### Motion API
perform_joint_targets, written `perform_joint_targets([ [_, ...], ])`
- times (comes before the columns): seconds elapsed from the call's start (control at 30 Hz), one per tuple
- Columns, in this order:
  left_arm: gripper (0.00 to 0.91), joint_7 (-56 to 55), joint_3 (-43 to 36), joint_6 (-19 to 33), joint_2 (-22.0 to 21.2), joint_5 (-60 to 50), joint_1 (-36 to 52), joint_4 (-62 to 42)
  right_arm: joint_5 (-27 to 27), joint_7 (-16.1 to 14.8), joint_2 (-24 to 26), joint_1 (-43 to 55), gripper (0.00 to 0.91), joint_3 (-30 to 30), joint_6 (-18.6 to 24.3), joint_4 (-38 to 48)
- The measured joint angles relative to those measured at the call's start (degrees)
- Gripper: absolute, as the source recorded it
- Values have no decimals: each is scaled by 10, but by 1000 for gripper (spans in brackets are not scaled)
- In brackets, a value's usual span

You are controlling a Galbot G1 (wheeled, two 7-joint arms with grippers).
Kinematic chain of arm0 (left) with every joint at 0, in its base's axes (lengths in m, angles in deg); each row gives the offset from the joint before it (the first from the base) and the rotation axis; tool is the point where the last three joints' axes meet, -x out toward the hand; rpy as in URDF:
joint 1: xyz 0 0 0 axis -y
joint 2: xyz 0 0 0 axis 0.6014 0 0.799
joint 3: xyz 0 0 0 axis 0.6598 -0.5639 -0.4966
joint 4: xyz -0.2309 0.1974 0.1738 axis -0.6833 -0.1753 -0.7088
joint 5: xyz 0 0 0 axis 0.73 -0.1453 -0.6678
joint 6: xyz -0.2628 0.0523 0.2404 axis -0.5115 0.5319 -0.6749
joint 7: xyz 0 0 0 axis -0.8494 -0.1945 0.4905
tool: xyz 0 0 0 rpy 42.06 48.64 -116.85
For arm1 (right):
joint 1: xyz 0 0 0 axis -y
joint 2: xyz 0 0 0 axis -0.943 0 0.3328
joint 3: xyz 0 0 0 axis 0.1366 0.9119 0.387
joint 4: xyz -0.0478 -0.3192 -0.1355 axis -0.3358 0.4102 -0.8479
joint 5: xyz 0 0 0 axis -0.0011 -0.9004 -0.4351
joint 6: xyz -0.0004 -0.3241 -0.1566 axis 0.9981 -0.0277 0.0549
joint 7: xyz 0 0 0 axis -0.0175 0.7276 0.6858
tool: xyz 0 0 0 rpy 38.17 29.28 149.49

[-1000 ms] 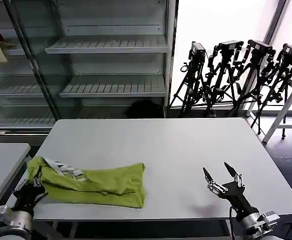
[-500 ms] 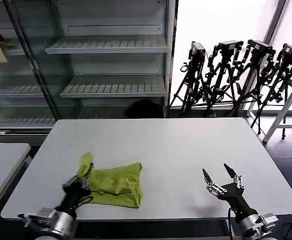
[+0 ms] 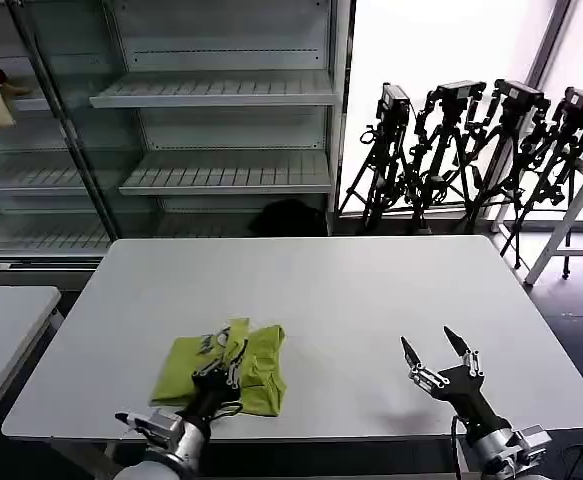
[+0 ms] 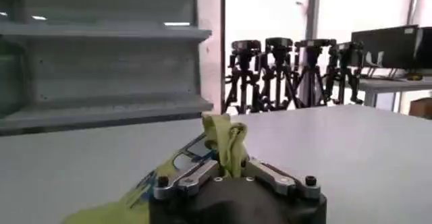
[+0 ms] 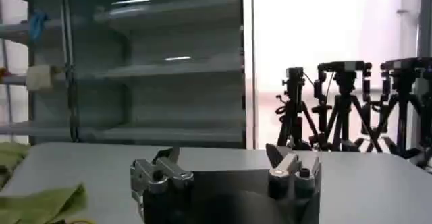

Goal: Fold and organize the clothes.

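Dragged rightward by the left claw, the T-shirt lies bunched, long axis left-right.

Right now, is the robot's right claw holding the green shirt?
No. The right gripper hovers open over bare table, apart from the T-shirt, which the left gripper pinches.

Item count: one T-shirt on one white table; two grippers at the table's near edge, left gripper and right gripper; four tripods behind the table.
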Motion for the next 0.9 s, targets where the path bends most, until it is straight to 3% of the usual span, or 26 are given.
perform_joint_targets([
  [0.03, 71, 0, -6, -2, -1, -2, 3, -4, 0, 0, 0, 0, 907, -1, 0, 0],
  [0.07, 242, 0, -10, -3, -2, -5, 6, -7, 0, 0, 0, 0, 907, -1, 0, 0],
  [0.1, 756, 0, -15, -5, -3, -7, 9, -11, 0, 0, 0, 0, 907, -2, 0, 0],
  [0.13, 907, 0, -19, -8, -4, -10, 13, -15, 0, 0, 0, 0, 907, -2, 0, 0],
  [0.9, 907, -23, -78, -57, -41, -56, 46, -1, -9, -2, -5, 16, 907, 16, -4, 3],
])
